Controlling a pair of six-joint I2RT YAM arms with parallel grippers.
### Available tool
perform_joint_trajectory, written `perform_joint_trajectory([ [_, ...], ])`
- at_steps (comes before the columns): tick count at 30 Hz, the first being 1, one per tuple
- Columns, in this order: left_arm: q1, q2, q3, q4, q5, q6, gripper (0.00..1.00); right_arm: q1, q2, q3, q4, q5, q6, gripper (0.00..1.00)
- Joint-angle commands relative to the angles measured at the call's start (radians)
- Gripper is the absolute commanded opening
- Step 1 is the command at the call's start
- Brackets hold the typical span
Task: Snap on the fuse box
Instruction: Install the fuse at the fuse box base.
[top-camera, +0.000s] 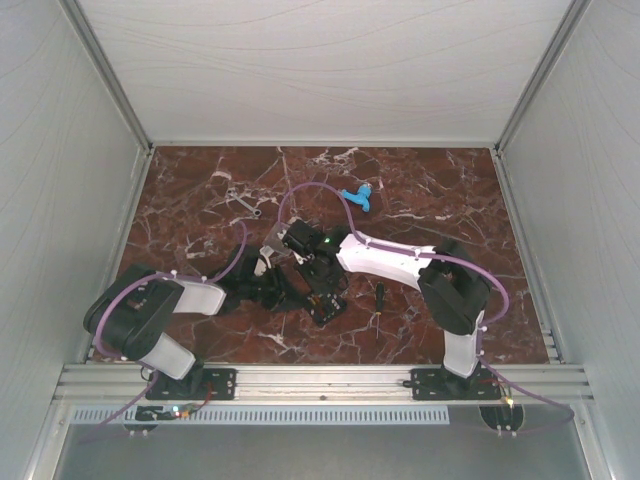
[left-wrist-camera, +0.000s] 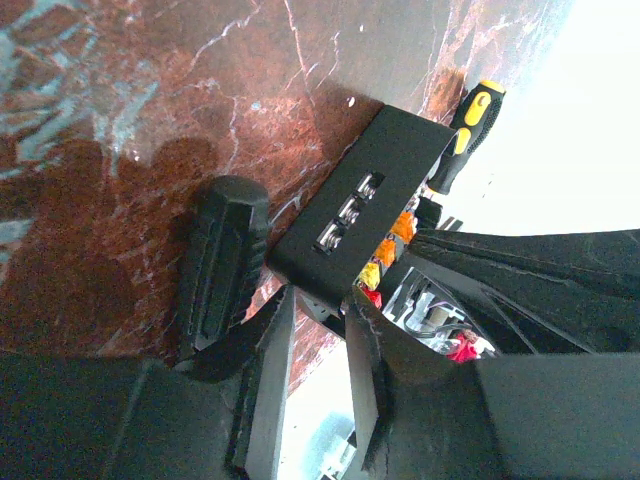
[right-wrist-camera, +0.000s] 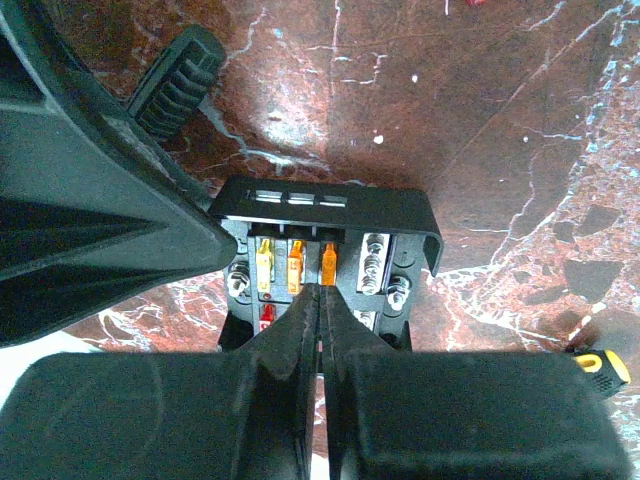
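Black plastic forms the box (right-wrist-camera: 390, 215), which is found directly under the right gripper (right-wrist-camera: 320, 297), its open face turned up toward that wrist's camera. It is nearly square, so no marked long axis can be given. Its wall with three slots is set across the side farthest from the right jaws. The rows of fuses (right-wrist-camera: 294, 266), yellow, orange and red, run away from those jaws toward that wall. The right jaws are pressed together, with their joined tips held over the middle of the fuse rows; contact with the fuses cannot be judged. The left gripper (left-wrist-camera: 318, 300) is placed to the left of the right jaws. Its jaws are partly apart and clamped on the box's corner wall by the slotted side. Whether the box is flat on the table (right-wrist-camera: 480, 120) or tipped cannot be told.

Ahead and to the left of the left jaws, a ribbed black handle (left-wrist-camera: 222, 265) is seen just beside the slotted wall. A yellow-and-black screwdriver (left-wrist-camera: 465, 135) is seen past the box's far end from the left jaws, near it. Bare marble is left open beyond the slotted wall and to the right of the right jaws. Farther ahead of both jaws, well apart from them, a blue piece (top-camera: 357, 195) and a wrench (top-camera: 243, 203) are seen.
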Motion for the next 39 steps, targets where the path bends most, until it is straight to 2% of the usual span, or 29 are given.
perform_joint_trajectory([
  [1,-0.007,-0.005,0.035,0.014,-0.003,0.012,0.27,0.001,0.047,-0.003,-0.012,-0.005,0.01,0.0],
  [11,-0.007,-0.005,0.034,0.016,-0.003,0.012,0.27,0.005,0.135,-0.051,-0.082,-0.057,-0.012,0.0],
  [18,-0.007,0.005,0.036,0.022,0.003,0.011,0.27,0.021,0.179,-0.075,-0.056,-0.063,-0.013,0.0],
  [26,-0.007,-0.016,0.038,0.0,-0.012,0.018,0.28,0.019,-0.007,-0.038,-0.023,0.01,-0.026,0.0],
  [30,-0.007,-0.009,0.037,0.004,-0.011,0.017,0.27,0.016,-0.085,-0.025,0.024,0.017,-0.028,0.06],
  [39,-0.007,-0.01,0.043,-0.004,-0.013,0.023,0.27,-0.02,-0.055,0.009,0.041,0.016,-0.017,0.1],
])
